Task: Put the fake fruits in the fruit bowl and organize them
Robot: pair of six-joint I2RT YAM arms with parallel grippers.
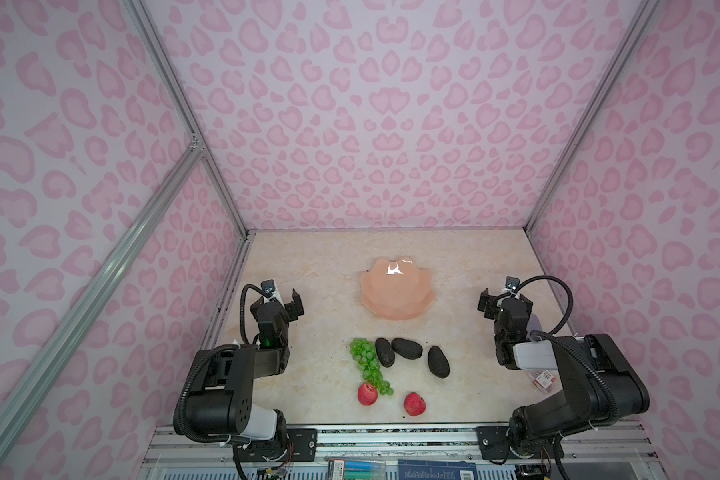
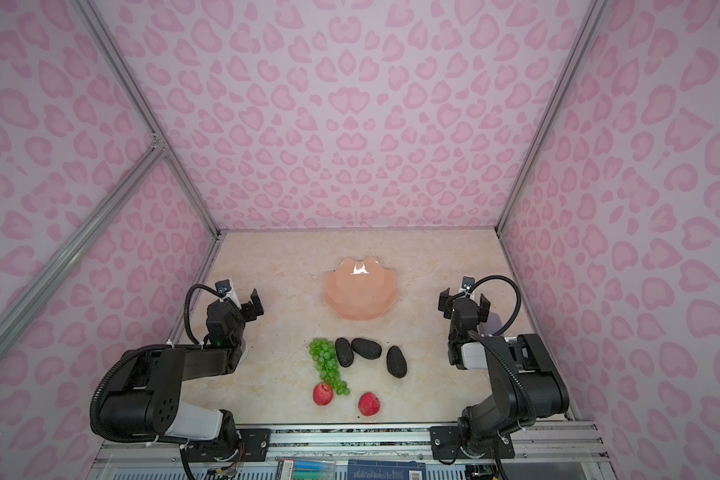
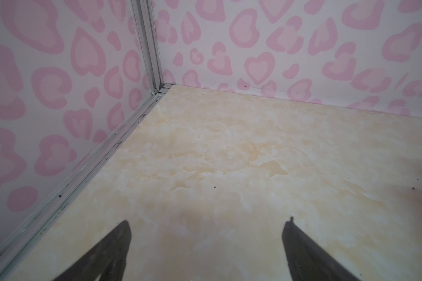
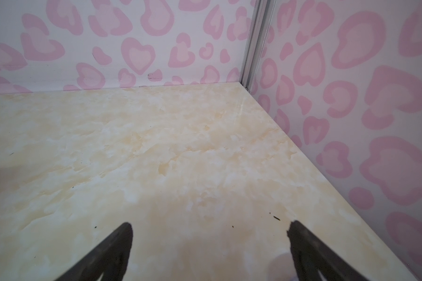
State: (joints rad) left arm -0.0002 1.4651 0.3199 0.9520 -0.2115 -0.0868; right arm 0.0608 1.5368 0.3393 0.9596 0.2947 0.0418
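Cream marbled worktop, boxed in by pink heart-print walls at the far side and both flanks, with aluminium rails along the wall joints.

Shallow glossy peach-pink fruit bowl with scalloped rim, set mid-worktop toward the far wall, well apart from every edge, open surface all round it.

Nearer the front edge, all outside the bowl:
- Long bunch of translucent green grapes.
- Just beside it, three black rough-skinned avocados, two close together and the third a little apart.
- Two small red apples, one just beside the grapes' lower tip.

Left end effector near the left wall, jaws spread wide, gripping nothing. Bare worktop ahead of it up to the far corner rail.

Right end effector near the right wall, equally wide open and unladen. Bare worktop ahead to the far corner.

Pale lavender oblong object just beside the right arm.

Broad unobstructed lane between each arm and the fruit.
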